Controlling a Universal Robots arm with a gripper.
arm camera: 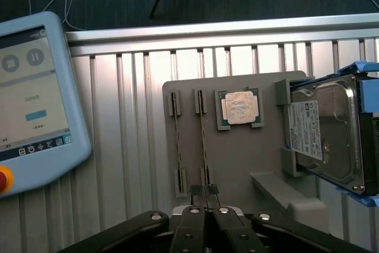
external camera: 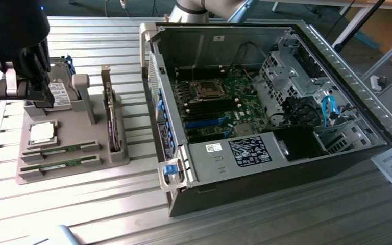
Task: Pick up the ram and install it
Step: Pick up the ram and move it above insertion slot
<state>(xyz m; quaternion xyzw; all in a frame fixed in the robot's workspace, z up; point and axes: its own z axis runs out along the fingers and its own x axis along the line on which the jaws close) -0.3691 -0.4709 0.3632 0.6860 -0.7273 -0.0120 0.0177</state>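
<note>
Gripper [arm camera: 206,191] shut, empty, hovering over grey tray [arm camera: 243,164] at exterior view's lower left, tips aligned with ram [arm camera: 204,140] beside processor [arm camera: 240,109]; clean pick likely needs jaws spread, squared across the stick.

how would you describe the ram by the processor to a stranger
A grey tray sits on the exterior view's left of the open computer case. The ram is the thin green stick beside the square processor; its twin lies at the tray's edge.

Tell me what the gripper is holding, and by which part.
Nothing, it seems: the gripper is shut with nothing in it; one ram and the other ram both lie in the grey tray.
</note>
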